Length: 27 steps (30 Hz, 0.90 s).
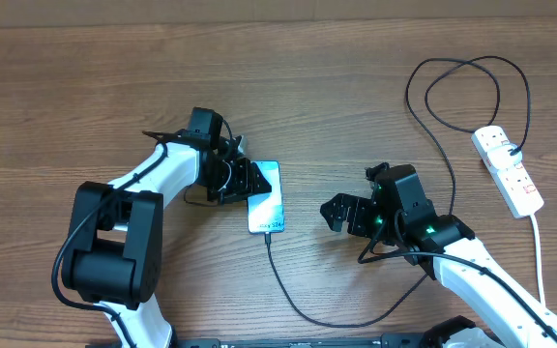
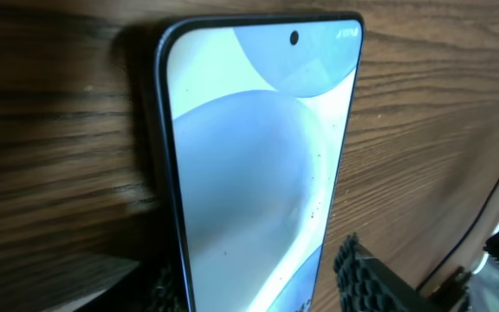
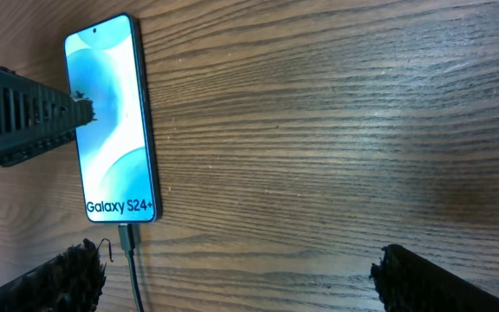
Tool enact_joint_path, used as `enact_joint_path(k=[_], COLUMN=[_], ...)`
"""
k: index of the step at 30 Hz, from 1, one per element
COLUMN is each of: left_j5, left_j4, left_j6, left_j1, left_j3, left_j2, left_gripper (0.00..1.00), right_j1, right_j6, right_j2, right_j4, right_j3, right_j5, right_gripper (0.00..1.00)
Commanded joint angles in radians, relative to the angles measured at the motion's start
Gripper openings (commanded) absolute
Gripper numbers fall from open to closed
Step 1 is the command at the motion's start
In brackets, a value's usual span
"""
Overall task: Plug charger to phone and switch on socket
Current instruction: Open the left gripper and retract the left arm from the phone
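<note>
The phone (image 1: 266, 198) lies flat on the wooden table with its light-blue screen lit; it also shows in the left wrist view (image 2: 254, 173) and the right wrist view (image 3: 111, 121). The charger cable (image 1: 303, 309) has its small plug (image 3: 126, 236) seated in the phone's bottom edge and loops right to the socket (image 1: 508, 169), a white power strip at the far right. My left gripper (image 1: 242, 181) is at the phone's left side, fingers open over its edge. My right gripper (image 1: 348, 215) is open and empty on the phone's right (image 3: 254, 286).
The black cable makes a large loop (image 1: 462, 77) at the back right. The strip's white cord (image 1: 540, 261) runs toward the front right edge. The black cable runs between the right gripper and the strip.
</note>
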Motion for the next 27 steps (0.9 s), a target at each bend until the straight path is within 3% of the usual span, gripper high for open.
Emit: enact_joint_path(k=[1, 14, 19, 23, 27], left_j5=[-0.185, -0.140, -0.140, -0.150, -0.256], left_j4=[-0.006, 0.071, -0.063, -0.214, -0.344], left_j6=[-0.031, -0.082, -0.071, 0.006, 0.013], left_j1=[0.024, 0.028, 0.063, 0.089, 0.094], left_j3=[-0.056, -0.021, 0.099, 0.230, 0.329], left_j2=[0.066, 0.065, 0.035, -0.028, -0.141], left_gripper=[0.57, 0.59, 0.58, 0.57, 0.57], right_j1=[-0.002, -0.002, -0.002, -0.002, -0.002], right_j6=[0.000, 0.000, 0.000, 0.008, 0.054], right_j2=[0.003, 0.003, 0.003, 0.003, 0.003], right_j4=[0.006, 0.006, 0.011, 0.059, 0.068], right_j3=[0.023, 0.023, 0.023, 0.023, 0.023], right_j5=[0.019, 0.018, 0.019, 0.016, 0.015], right_gripper=[1.00, 1.00, 1.00, 1.00, 1.00])
